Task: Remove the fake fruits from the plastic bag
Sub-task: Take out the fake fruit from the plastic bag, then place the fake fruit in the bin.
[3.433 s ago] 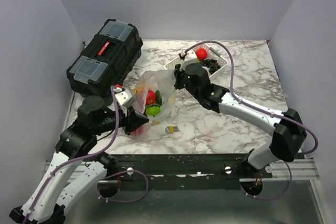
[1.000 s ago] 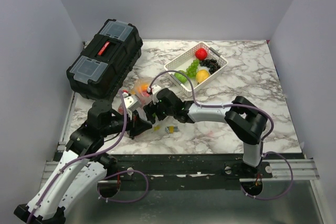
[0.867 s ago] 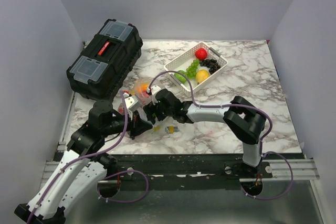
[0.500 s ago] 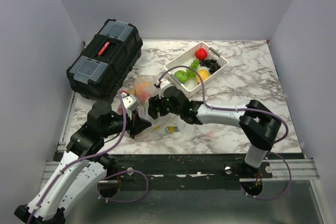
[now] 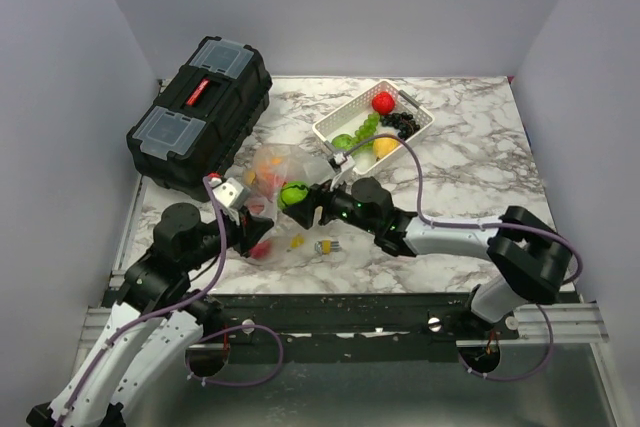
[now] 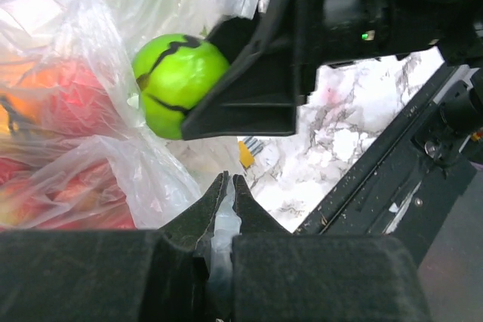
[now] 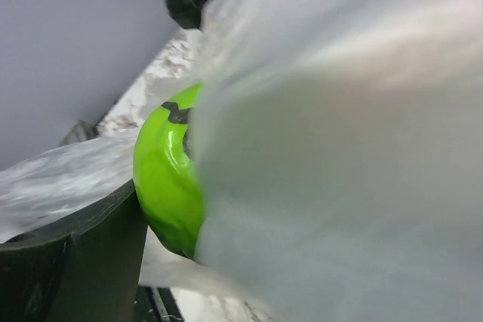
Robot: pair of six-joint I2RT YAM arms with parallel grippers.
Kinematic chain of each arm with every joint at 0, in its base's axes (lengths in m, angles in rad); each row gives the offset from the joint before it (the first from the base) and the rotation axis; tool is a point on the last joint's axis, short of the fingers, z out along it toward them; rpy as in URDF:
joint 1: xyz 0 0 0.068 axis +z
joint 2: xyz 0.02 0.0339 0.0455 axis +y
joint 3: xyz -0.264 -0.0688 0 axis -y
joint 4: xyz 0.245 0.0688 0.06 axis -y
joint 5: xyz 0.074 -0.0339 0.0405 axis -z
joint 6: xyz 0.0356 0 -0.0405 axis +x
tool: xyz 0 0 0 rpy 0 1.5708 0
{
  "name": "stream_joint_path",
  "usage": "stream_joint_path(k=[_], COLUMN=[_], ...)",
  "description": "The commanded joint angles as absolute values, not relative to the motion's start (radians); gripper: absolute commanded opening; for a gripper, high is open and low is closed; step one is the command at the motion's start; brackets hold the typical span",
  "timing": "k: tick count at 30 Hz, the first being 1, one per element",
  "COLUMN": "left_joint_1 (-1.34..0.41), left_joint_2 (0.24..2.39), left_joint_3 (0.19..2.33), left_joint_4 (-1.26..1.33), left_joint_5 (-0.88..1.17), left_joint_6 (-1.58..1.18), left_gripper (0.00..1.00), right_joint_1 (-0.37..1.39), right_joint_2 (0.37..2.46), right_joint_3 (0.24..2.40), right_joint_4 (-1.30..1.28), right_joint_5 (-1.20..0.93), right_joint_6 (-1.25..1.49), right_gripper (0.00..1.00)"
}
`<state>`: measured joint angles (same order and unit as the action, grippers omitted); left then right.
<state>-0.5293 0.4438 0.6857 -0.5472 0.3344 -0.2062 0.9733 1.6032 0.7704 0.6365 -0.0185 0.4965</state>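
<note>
The clear crinkly plastic bag (image 5: 272, 161) lies left of centre on the marble table, with red and orange fake fruits (image 6: 53, 88) showing through it. My left gripper (image 5: 262, 231) is shut on a fold of the bag (image 6: 220, 220) at its near edge. A glossy green fake fruit with black marks (image 5: 293, 193) is just outside the bag's mouth, with my right gripper (image 5: 303, 203) shut on it. In the left wrist view one black finger (image 6: 249, 88) presses the green fruit (image 6: 177, 81). In the right wrist view bag film hides half of the fruit (image 7: 162, 179).
A white slotted basket (image 5: 318, 128) at the back centre holds red, green, yellow and dark fruits. A black toolbox (image 5: 200, 112) stands at the back left. A small yellow piece (image 5: 297, 241) and a small yellow-and-silver bit (image 5: 325, 246) lie on the table by the bag.
The right gripper has come back out of the bag toward the right, now carrying the green fruit. The left gripper still pinches the bag and has shifted slightly left.
</note>
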Motion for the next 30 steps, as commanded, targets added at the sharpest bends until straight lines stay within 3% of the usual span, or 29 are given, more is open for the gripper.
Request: stream_joint_path(k=[1,8,15,19,22,30], left_joint_1=[-0.526,-0.526,-0.526,-0.526,-0.526,-0.528], left_joint_2=[0.389,0.366,0.366,0.364,0.360,0.352], left_joint_3=[0.680,0.677,0.675,0.676,0.677,0.676], left_joint_4=[-0.547,-0.538,-0.532,-0.533,-0.533,-0.536], left_joint_5=[0.255,0.261,0.265,0.263,0.258,0.257], left_joint_6=[-0.209,-0.211,-0.211,-0.209,-0.209,-0.207], left_gripper=[0.00,0.00,0.00,0.00,0.00,0.00], right_joint_1=[0.973,0.973,0.932,0.827,0.677,0.610], right_joint_2=[1.451,1.178,1.084,1.141,1.231,1.633], right_joint_3=[0.724,0.642,0.588,0.608,0.657,1.097], right_joint_4=[0.678,0.479,0.442,0.437,0.424,0.081], right_joint_5=[-0.023,0.281,0.564,0.558,0.407,0.355], right_joint_6=[0.513,0.422,0.337,0.380,0.465,0.424], right_gripper=[0.36,0.33,0.27,0.21,0.20,0.22])
